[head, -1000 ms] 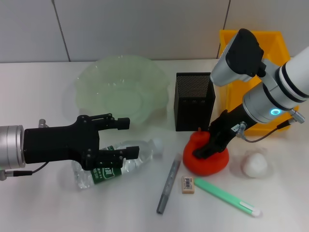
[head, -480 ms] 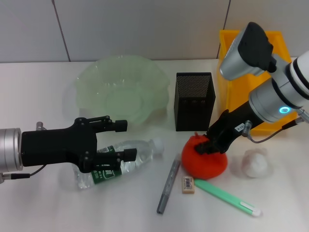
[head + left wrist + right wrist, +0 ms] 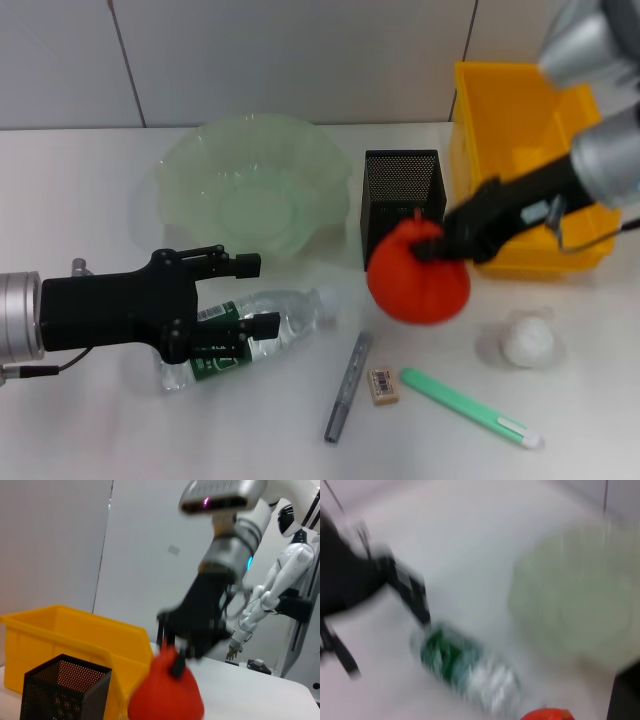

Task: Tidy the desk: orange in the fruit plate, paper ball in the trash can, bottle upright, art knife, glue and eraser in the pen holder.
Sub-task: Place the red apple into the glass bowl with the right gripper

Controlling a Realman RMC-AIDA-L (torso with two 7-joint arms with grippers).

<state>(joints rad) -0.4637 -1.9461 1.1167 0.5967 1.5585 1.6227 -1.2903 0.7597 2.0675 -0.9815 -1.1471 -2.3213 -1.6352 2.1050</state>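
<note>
plate (image 3: 250, 190), holder (image 3: 400, 205), bin (image 3: 520, 170) all bare | right gripper (image 3: 445, 245) clamped on orange (image 3: 418, 275), up off desk (image 3: 90, 420) by holder | left gripper (image 3: 250, 295) spread wide over lying bottle (image 3: 250, 335)

Counted on desk (image 3: 90, 200): one orange (image 3: 418, 283), bowl (image 3: 250, 190), bottle (image 3: 245, 330), bin (image 3: 520, 130), mesh cup (image 3: 400, 200), paper ball (image 3: 527, 340), knife (image 3: 347, 388), glue (image 3: 470, 406), eraser (image 3: 381, 385). Two grippers (image 3: 245, 292) (image 3: 440, 245).
</note>
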